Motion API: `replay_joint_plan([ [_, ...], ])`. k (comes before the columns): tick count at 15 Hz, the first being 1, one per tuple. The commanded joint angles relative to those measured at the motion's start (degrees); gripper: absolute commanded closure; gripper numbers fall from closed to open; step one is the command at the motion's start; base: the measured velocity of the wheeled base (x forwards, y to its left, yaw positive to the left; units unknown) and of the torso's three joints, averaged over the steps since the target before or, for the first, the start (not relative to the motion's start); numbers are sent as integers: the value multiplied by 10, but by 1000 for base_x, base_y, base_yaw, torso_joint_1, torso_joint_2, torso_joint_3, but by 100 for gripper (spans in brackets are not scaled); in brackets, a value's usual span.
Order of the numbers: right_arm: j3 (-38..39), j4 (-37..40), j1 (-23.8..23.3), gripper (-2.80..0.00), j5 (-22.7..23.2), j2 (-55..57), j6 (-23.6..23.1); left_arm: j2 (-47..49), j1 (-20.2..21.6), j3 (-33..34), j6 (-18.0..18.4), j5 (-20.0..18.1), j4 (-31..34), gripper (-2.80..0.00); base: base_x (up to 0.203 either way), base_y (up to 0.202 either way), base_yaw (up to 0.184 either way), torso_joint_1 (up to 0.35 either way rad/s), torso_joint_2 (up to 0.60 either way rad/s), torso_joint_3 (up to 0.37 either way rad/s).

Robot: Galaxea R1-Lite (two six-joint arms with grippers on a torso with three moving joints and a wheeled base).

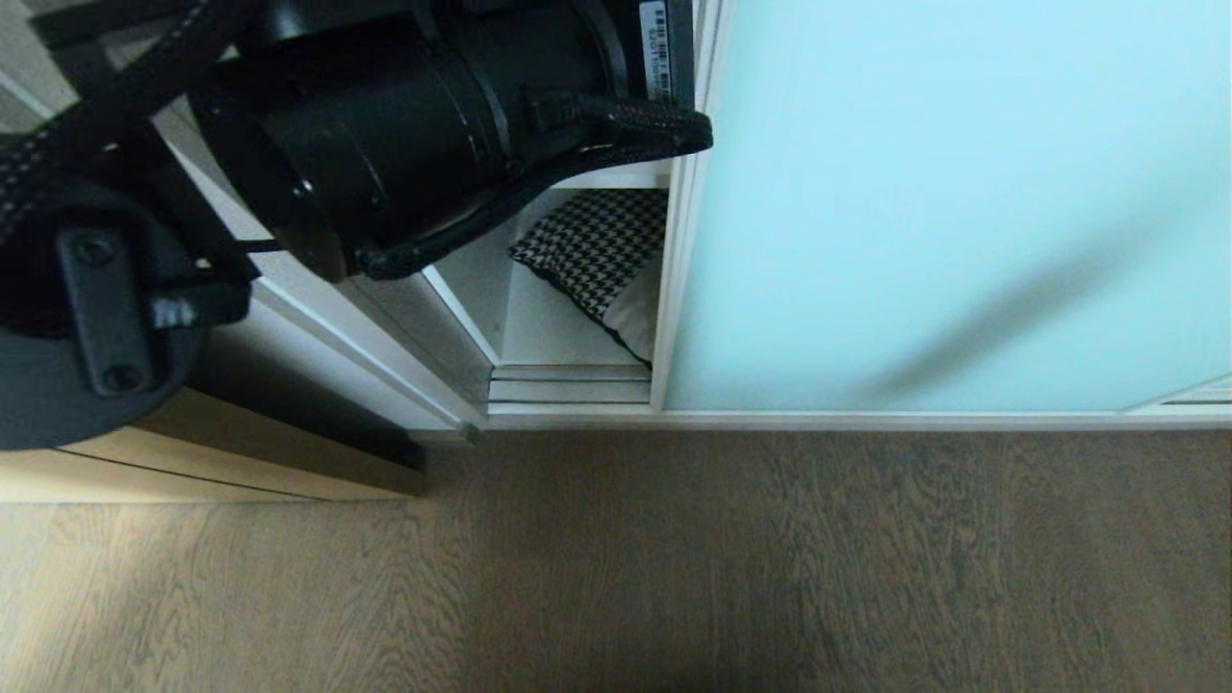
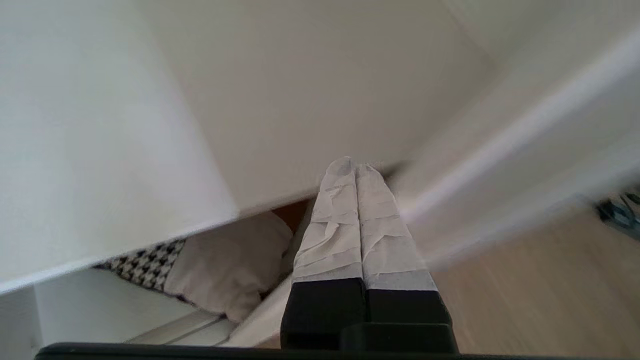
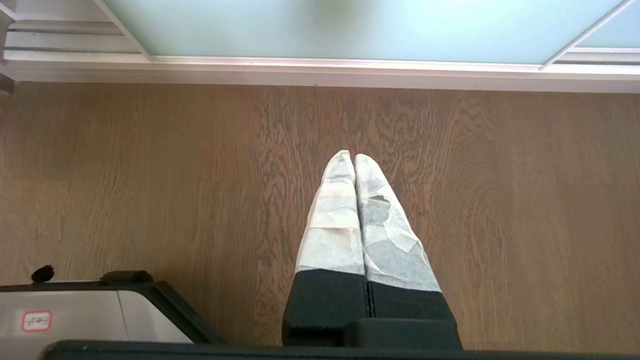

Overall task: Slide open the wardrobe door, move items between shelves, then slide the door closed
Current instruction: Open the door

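Grey wood-grain floor (image 1: 674, 558), frosted sliding wardrobe door (image 1: 943, 202)

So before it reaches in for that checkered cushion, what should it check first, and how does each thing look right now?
1. Sliding wardrobe door slid aside enough: cannot tell; only a narrow gap shows.
2. Cushion on the bottom shelf: ok, partly behind the door frame.
3. Left gripper at the opening: ok, beside the door's edge.
4. Left gripper ready to grasp: not ok, fingers pressed together, holding nothing.
5. Right gripper out of the way: ok, shut over the floor.
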Motion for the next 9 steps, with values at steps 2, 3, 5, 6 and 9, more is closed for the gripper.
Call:
replay_joint_plan([
  [2, 0, 0, 0, 0, 0, 1, 0, 55, -1, -43, 0, -1, -2, 0, 0, 0, 0, 0, 0, 0],
  [3, 0, 0, 0, 0, 0, 1, 0, 68, -1, -59, 1, -2, -2, 0, 0, 0, 0, 0, 0, 0],
  [5, 0, 0, 0, 0, 0, 1, 0, 87, -4, -81, 2, -3, -1, 0, 0, 0, 0, 0, 0, 0],
  [6, 0, 0, 0, 0, 0, 1, 0, 97, -7, -91, 2, -2, -1, 0, 0, 0, 0, 0, 0, 0],
  [9, 0, 0, 0, 0, 0, 1, 0, 133, -23, -128, 2, -2, -1, 0, 0, 0, 0, 0, 0, 0],
])
